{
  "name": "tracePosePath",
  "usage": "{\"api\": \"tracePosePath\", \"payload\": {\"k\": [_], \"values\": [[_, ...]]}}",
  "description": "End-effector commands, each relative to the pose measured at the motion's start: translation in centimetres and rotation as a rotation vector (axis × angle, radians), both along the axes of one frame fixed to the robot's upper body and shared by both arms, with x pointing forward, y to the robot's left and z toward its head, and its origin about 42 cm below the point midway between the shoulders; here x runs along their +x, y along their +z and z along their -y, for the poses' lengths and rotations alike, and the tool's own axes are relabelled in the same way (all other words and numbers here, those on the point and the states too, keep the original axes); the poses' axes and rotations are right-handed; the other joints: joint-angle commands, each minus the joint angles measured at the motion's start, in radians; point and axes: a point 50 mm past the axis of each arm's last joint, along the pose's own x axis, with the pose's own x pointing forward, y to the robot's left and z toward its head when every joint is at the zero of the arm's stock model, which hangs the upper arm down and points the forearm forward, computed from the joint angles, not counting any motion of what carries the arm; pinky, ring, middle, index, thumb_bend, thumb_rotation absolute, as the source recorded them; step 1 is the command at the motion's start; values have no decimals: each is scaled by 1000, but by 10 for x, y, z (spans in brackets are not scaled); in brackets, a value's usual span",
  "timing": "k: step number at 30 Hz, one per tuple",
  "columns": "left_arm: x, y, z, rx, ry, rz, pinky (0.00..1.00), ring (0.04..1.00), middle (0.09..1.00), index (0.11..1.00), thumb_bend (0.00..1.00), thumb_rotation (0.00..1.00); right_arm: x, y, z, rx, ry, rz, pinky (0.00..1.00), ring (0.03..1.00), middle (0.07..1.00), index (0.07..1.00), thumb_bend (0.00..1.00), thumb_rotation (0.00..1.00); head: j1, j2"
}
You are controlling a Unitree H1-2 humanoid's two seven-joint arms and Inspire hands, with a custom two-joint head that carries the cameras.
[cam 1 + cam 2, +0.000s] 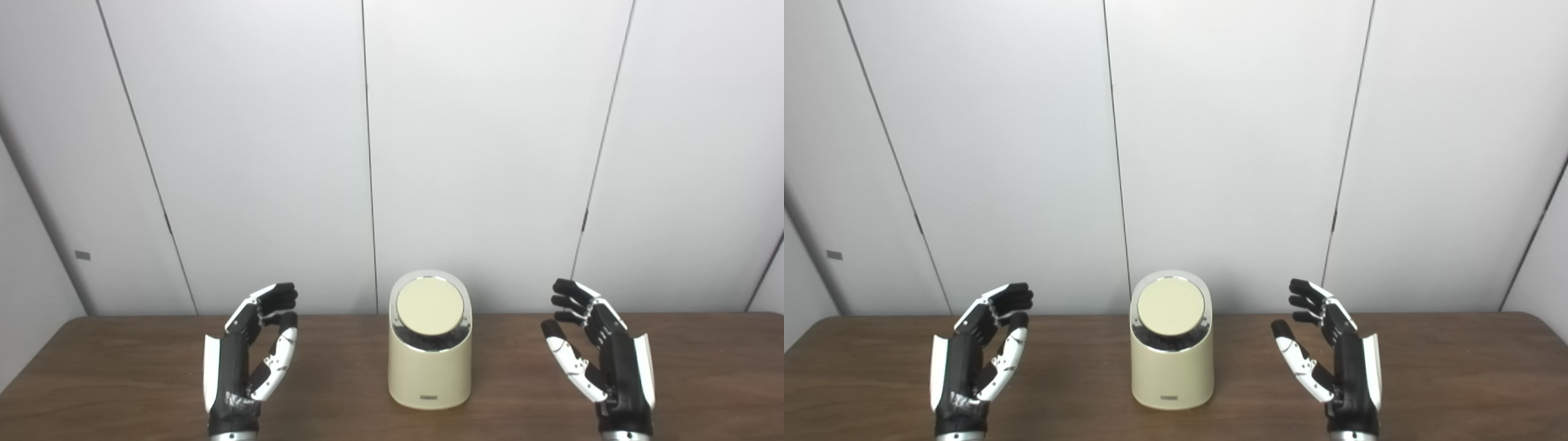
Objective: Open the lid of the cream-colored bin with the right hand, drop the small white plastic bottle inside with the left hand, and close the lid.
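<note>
Left hand [248,361]: fingers [275,297] spread and gently curled, thumb set apart from them, grasping nothing and touching nothing. The hand stands upright on its wrist, palm turned inward toward the middle of the table, fingertips uppermost. It rises from the lower edge of the view, well to the left of the bin.

Right hand [603,355]: fingers [572,294] likewise parted and lightly bent, thumb held away from them, empty and in contact with nothing. Upright pose, palm facing inward toward the bin, mirroring the left hand. It stands well to the right of the bin.

Bin [430,373]: cream-colored, rounded body, standing upright on the table between the two hands, apart from both. A small dark label sits low on its front.

Lid [430,305]: round, cream-colored disc set in a shiny metal ring on the slanted top of the bin, tilted toward the camera. It lies flat in its ring, closed.

Table [122,380]: dark brown wood grain, carrying the bin near its middle.

Wall [478,153]: pale grey panels with thin dark seams, directly behind the table.

Small white bottle: cannot be found in either view.
</note>
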Motion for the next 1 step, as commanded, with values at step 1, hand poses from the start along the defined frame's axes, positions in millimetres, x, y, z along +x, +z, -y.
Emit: {"api": "tracePosePath", "payload": {"k": [1], "values": [[10, 22, 4, -21, -18, 71, 610, 695, 710, 720, 254, 347, 6, 18, -4, 15, 27, 94, 643, 733, 758, 751, 291, 420, -1, -1]]}}
